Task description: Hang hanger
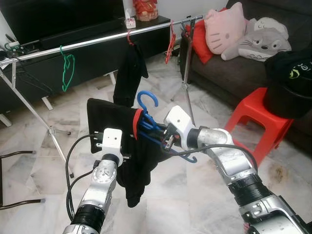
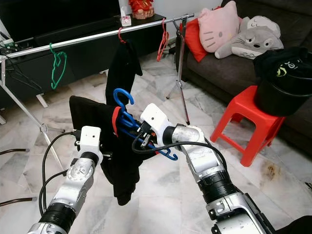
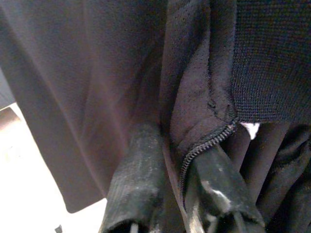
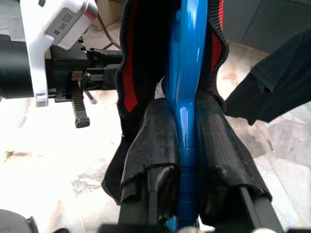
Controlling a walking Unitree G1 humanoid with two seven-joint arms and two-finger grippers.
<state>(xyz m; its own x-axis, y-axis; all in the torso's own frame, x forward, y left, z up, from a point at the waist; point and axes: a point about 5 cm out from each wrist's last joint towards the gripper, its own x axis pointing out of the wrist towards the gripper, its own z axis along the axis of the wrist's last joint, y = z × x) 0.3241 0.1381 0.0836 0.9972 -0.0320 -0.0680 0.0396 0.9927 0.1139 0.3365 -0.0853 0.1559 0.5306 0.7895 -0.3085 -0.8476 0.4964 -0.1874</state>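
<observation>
Right gripper (image 4: 187, 165): clamped on the blue hanger (image 1: 146, 103), one finger on each side of its blue bar, as the right wrist view shows plainly.
Left gripper (image 3: 182, 189): closed on a fold of the black garment (image 1: 109, 122), zipper seam pinched between the two fingers; holds the cloth out on the left side.
Blue hanger: held in front of the robot between the two arms, hook uppermost and curling open, body running down and rightward toward the right wrist; long axis tilted, not level.
Black garment: only partly on the hanger, red collar band (image 1: 138, 124) at the neck just below the hook, tail hanging loose toward the marble floor (image 1: 195, 195).
Nearer arm: the right one carries the hanger itself; the left only steadies cloth.
Key relation: clothes rail (image 1: 97, 40) lies above and beyond the hook, well apart from it, running left to right and slightly away; hook must go up, forward and over that bar.
Likely landing spot: bare stretch of rail between the green hanger (image 1: 67, 68) and the dark garment on the red hanger (image 1: 130, 73), judged the most open gap.
Further right on the rail: another red hanger (image 1: 169, 46).
Far right: red stool (image 1: 253, 119) and dark sofa (image 1: 234, 73) with plush cushions (image 1: 226, 27).
Stage, judged: hanger gripped but only partly in the garment, not yet hung.
</observation>
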